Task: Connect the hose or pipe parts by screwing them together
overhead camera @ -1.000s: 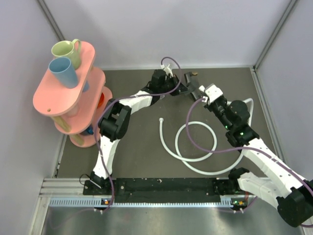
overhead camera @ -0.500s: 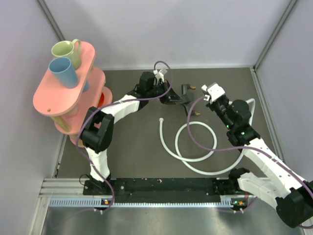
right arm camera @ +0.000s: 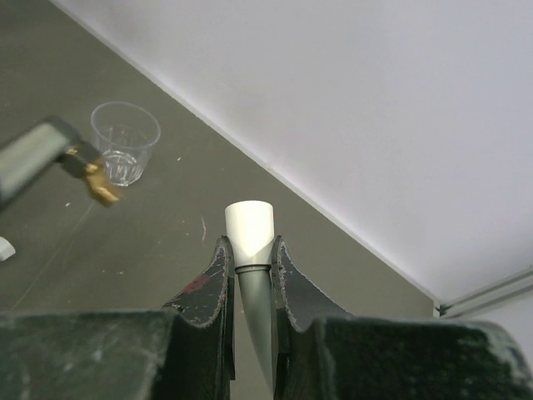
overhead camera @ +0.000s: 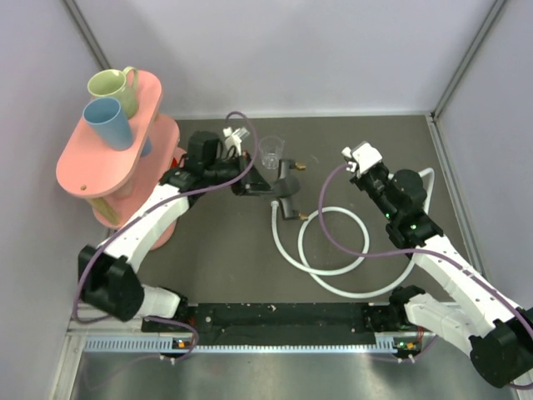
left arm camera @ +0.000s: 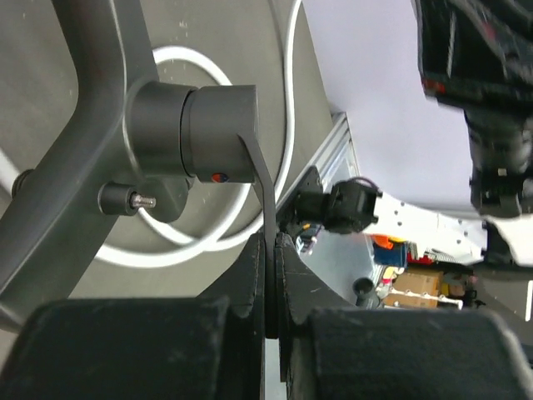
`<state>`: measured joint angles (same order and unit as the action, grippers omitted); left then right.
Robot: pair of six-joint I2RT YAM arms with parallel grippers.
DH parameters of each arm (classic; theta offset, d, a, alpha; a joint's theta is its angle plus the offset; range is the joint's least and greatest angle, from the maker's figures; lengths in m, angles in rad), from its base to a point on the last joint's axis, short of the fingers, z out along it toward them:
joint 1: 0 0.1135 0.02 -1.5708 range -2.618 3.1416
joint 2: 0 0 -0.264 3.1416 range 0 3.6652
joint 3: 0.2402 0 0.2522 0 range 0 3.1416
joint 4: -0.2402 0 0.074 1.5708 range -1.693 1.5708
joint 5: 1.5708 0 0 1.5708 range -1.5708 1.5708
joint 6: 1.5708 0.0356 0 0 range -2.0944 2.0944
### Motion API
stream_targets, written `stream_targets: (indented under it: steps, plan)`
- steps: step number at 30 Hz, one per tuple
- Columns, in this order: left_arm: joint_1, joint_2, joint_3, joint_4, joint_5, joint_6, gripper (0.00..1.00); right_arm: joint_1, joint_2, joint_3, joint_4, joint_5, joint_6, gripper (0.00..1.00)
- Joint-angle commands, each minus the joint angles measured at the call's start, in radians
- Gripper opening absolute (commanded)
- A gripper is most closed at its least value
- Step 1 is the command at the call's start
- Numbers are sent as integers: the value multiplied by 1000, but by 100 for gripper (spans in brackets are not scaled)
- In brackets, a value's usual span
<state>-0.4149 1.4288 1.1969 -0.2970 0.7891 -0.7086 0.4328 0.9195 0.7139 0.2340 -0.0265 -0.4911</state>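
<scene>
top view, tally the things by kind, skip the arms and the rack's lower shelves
pink rack: 1
cups on its top shelf: 2, green mug and blue cup
clear cup: 1
white hose: 1
black fitting: 1
total: 6

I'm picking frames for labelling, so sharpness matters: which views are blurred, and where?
Top external: evenly lit, sharp throughout. Left wrist: black fitting crisp, right arm at upper right smeared. Right wrist: hose end and clear cup sharp, the fitting at the left edge blurred.
</scene>
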Motion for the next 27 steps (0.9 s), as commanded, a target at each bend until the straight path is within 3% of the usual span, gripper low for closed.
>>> stream_targets:
  steps: [1,5,11,17,19,27]
  plan:
    - [82,-195,-83,-120,124,158,0,-14,-11,27,8,-1,45,0]
    - [136,-295,-192,-201,168,222,0,-14,-8,30,11,-18,59,0]
    - [217,-223,-237,-402,237,402,0,-14,-18,22,13,-33,72,0]
    - [254,-151,-191,-505,75,472,0,-14,-19,10,14,-41,77,0]
    - [258,-134,-172,-527,29,480,6,-14,-16,12,13,-41,75,0]
    - [261,-61,-73,-599,-210,502,49,-14,-11,28,-19,-32,89,0]
